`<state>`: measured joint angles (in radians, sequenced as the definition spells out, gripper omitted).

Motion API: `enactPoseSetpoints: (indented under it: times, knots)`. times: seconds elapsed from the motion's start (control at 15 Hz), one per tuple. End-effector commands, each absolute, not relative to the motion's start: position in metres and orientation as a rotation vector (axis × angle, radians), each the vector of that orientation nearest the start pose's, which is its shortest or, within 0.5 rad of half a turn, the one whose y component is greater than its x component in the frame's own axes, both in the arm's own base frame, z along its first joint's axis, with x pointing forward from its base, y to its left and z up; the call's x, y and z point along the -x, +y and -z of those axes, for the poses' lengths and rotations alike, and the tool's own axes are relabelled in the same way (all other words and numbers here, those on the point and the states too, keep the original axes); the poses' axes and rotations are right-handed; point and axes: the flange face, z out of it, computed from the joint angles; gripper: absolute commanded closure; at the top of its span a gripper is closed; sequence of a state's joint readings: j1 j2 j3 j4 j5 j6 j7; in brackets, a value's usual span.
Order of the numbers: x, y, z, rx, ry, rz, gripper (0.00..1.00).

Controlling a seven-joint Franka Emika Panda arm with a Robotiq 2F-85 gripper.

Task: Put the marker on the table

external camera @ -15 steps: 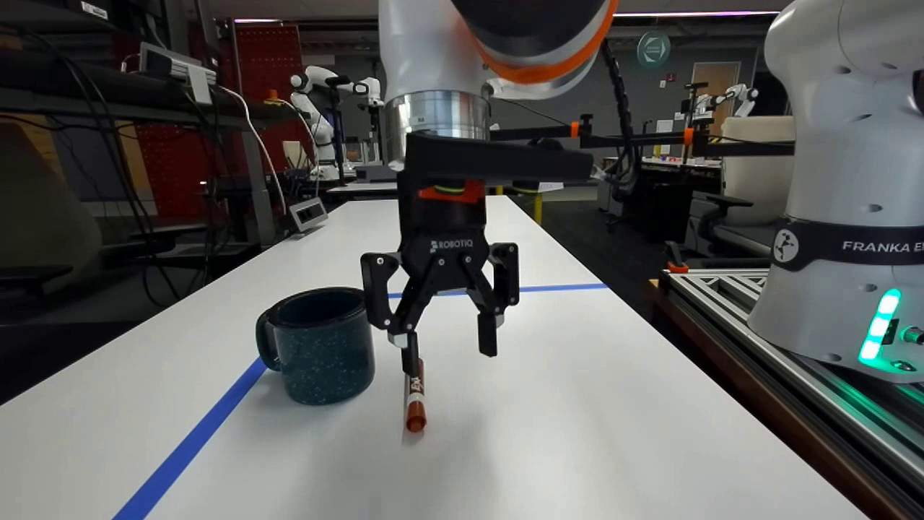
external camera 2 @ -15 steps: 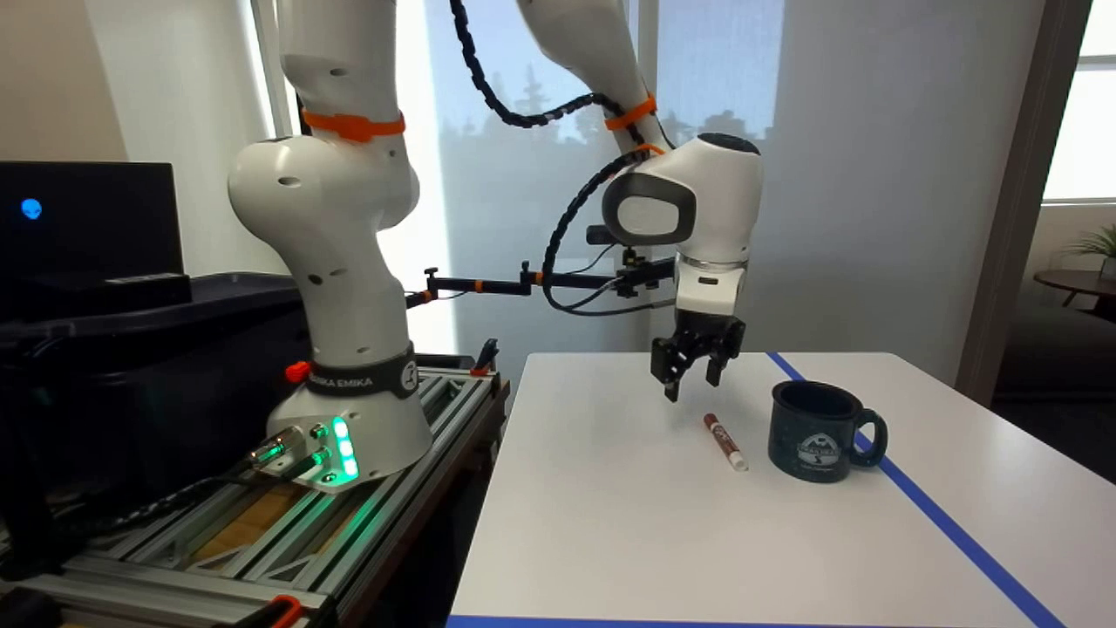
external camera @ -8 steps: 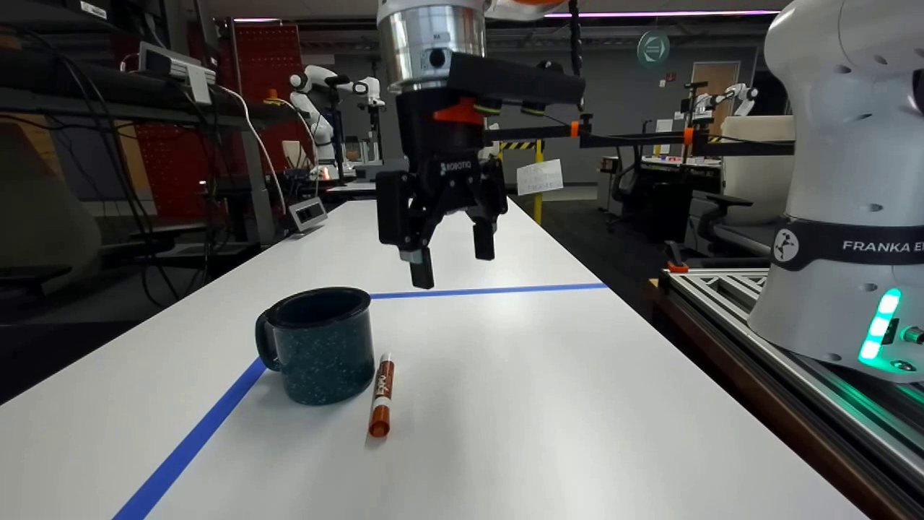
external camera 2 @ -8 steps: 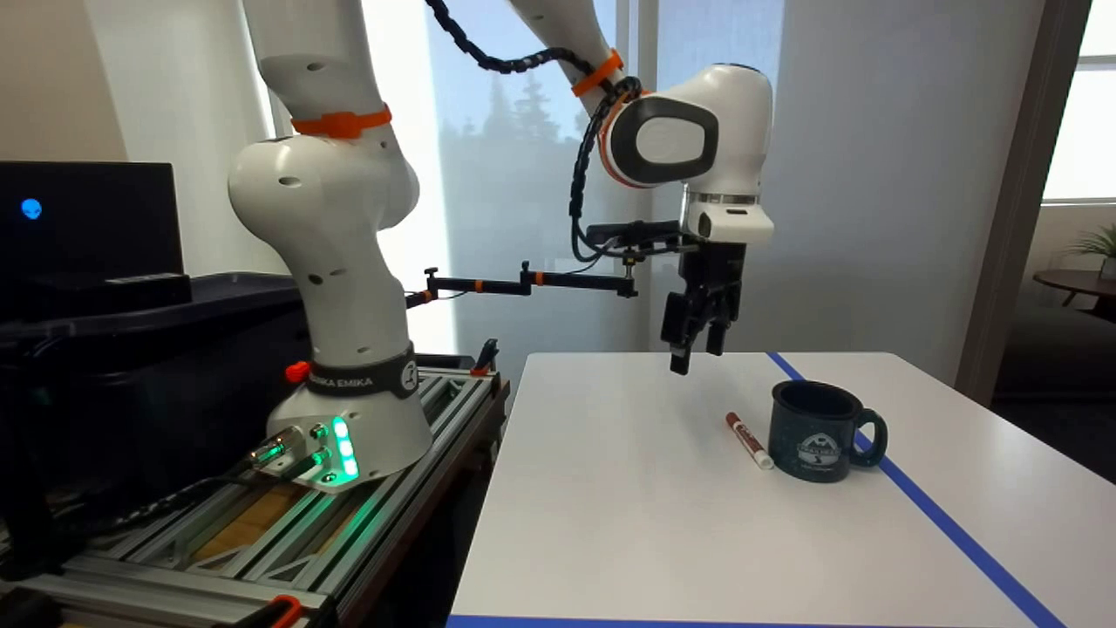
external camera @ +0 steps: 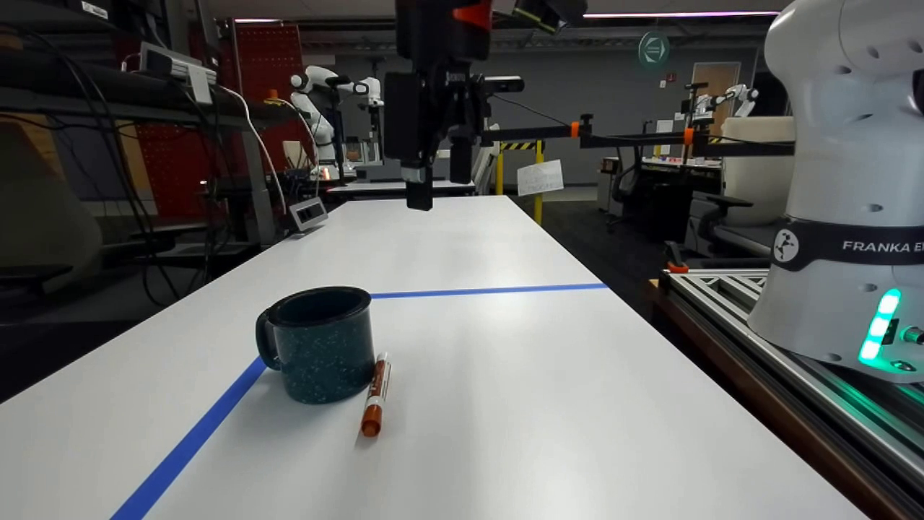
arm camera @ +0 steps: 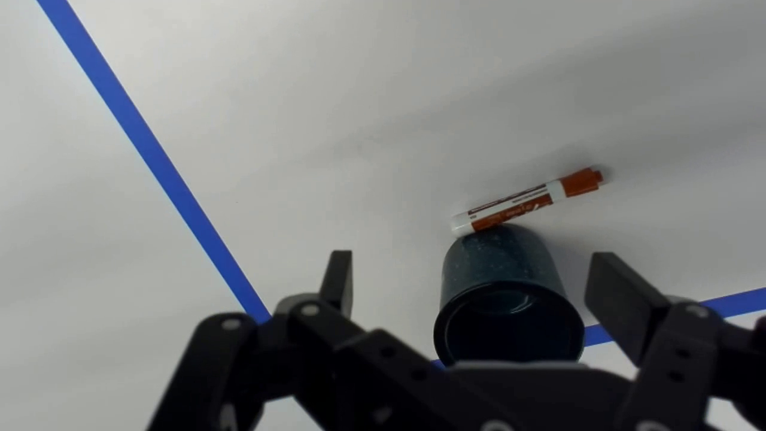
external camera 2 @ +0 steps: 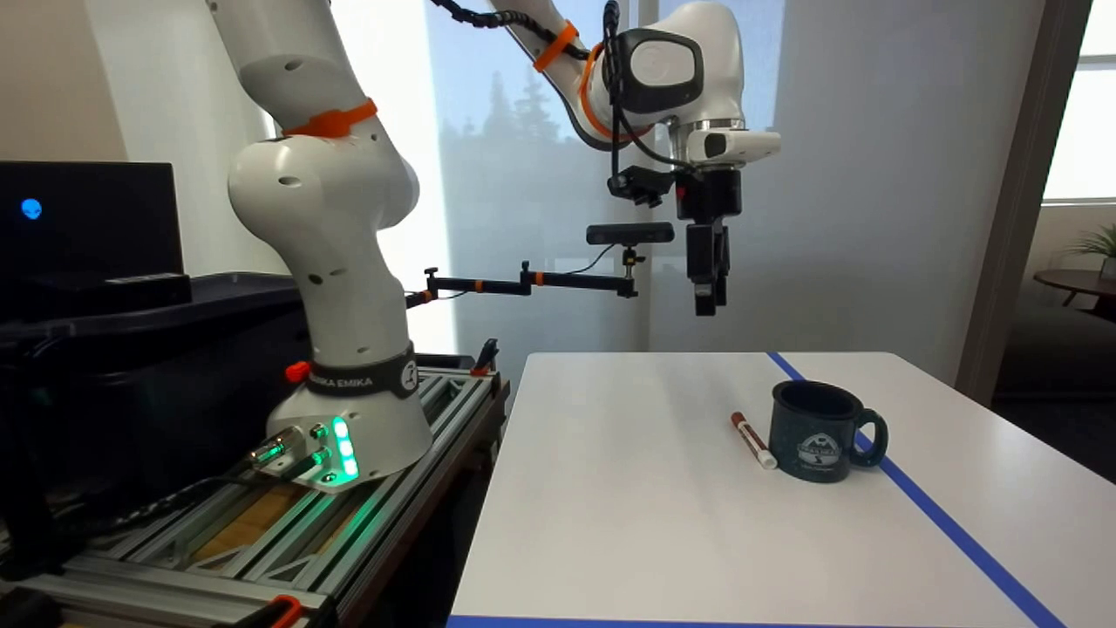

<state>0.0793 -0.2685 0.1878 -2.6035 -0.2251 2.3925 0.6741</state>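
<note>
Marker [arm camera: 526, 202] lies flat on the worktop [external camera 2: 610, 523], touching or just beside the mug [external camera: 326, 354], end effector [external camera: 440, 186] spread and empty above; placement looks done, so a good finish likely means rising straight up without closing or swinging low near either.

Free air under the gripper [external camera: 440, 184], mug [arm camera: 499, 254] below.
In the wrist view the mug shows between the parted fingers [arm camera: 622, 305], well below them, with the marker [arm camera: 517, 206] just beside its base, contact unclear. Past the marker, ahead of the fingers, table [arm camera: 359, 102] spreads free. In an exterior view a boom camera [external camera 2: 629, 234] juts beside the gripper, depth uncertain.
</note>
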Motion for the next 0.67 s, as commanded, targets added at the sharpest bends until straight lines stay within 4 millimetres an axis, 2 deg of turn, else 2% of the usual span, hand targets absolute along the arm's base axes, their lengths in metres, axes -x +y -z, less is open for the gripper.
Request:
enactPoseSetpoints:
  times: [0.0,0.6]
  knots:
    - [-0.4102,0.1081,-0.3498,3.271,0.412,0.223,0.0]
    - [-0.411,0.1059,-0.3434,3.275,0.419,0.198,0.0]
